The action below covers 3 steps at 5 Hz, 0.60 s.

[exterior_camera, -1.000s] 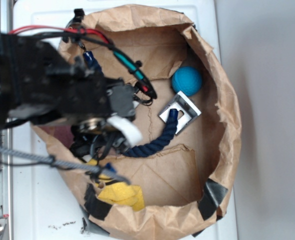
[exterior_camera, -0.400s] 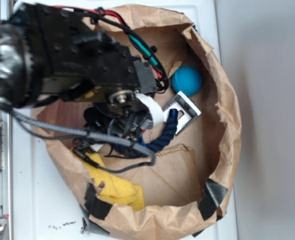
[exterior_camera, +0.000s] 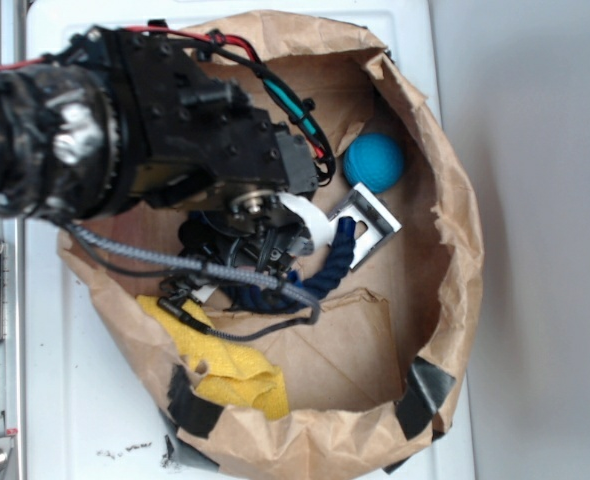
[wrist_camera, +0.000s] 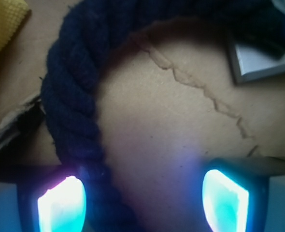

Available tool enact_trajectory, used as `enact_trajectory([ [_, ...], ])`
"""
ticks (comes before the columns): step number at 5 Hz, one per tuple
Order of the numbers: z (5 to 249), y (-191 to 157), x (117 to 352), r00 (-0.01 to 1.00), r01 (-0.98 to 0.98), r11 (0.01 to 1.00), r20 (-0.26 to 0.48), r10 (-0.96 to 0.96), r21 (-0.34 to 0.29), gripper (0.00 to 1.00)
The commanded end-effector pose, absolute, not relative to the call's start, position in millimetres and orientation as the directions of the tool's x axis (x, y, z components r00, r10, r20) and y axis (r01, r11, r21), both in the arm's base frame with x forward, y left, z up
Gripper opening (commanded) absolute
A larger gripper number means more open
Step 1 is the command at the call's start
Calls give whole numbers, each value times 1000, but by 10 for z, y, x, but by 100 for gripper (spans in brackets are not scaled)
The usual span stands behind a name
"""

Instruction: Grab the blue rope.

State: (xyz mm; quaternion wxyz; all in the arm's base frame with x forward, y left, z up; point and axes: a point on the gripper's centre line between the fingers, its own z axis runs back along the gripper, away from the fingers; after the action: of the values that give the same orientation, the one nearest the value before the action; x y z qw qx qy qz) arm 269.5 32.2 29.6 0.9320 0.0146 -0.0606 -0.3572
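Since a second ago the arm has swung right and lowered its gripper (wrist_camera: 142, 200), jaws apart, over the blue rope (wrist_camera: 77, 104) curving through the frame's centre-left. That rope lies between both fingers, nearer the left one.

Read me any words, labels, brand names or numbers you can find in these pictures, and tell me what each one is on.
No readable text in either view.
Blue rope, silver bracket, teal ball, yellow cloth, paper bag: no print or labels visible.
Robot arm: dark housing, no legible markings; any there are too blurred to read.
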Motion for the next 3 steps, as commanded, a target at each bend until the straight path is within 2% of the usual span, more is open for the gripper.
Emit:
enact_trajectory([
  [1,319,323,2778,741,656,749,109,-663,95,100],
  [2,418,323,2672,724,673,734,128,-678,86,100],
  [3,602,380,2571,709,687,725,171,-684,48,100],
])
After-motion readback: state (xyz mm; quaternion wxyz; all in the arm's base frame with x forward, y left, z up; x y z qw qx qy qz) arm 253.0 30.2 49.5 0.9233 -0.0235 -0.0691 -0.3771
